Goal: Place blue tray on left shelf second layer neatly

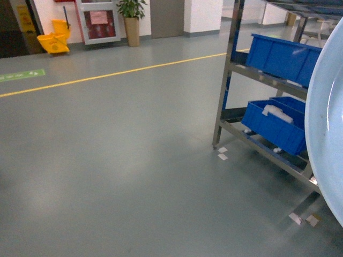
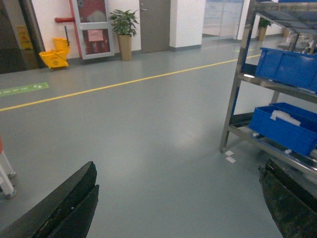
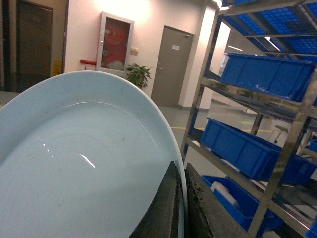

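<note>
Right wrist: gripper (image 3: 181, 208) clamps blue tray (image 3: 74, 158) rim.

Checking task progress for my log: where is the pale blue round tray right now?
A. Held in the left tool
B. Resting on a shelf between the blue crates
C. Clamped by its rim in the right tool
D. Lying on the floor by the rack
C: the right wrist view shows the right tool pinching the rim of the blue tray; the left tool is open and empty.
</note>
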